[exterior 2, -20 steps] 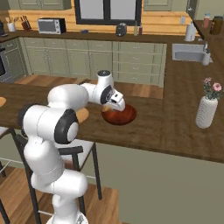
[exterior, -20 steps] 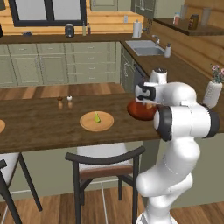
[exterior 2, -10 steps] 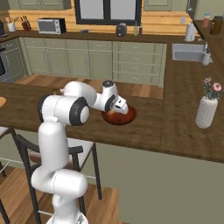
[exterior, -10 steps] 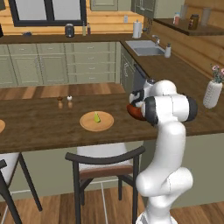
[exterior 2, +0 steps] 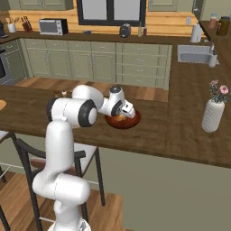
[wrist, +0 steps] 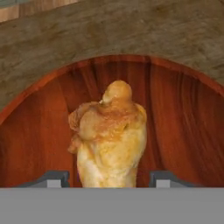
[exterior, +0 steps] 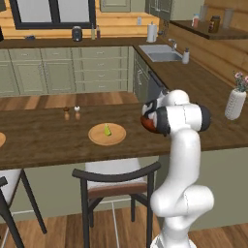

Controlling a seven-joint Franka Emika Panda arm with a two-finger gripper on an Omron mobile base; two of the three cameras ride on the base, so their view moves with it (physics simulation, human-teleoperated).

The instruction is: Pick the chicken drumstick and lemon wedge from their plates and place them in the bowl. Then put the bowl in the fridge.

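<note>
The white two-finger gripper (exterior 2: 122, 111) is positioned low over the round, glossy reddish-brown bowl (exterior 2: 131, 122), which stands on the dark wooden counter (exterior 2: 180, 131). In the hand view the bowl's inner wall (wrist: 175, 109) curves around the small golden-brown, lumpy chicken drumstick (wrist: 110, 138). The drumstick stands between the two dark fingertips (wrist: 52, 178), its paler narrow end pointing away from the camera. A visible gap separates each fingertip from the meat, so the jaws stand apart wider than the drumstick. The pads do not touch the drumstick; its lower end is hidden at the bottom edge of the hand view.

In the left base view the arm's forearm covers most of the bowl (exterior: 146, 124), leaving only its left rim exposed. The small yellow-green lemon wedge (exterior: 107, 130) lies at the centre of a flat round light-tan wooden plate (exterior: 107, 134), well to the left of the bowl on the same counter. Two small shakers (exterior: 71, 113) stand beyond the plate. A white vase with pink flowers (exterior 2: 213, 113) stands on the counter well to the right of the bowl.
</note>
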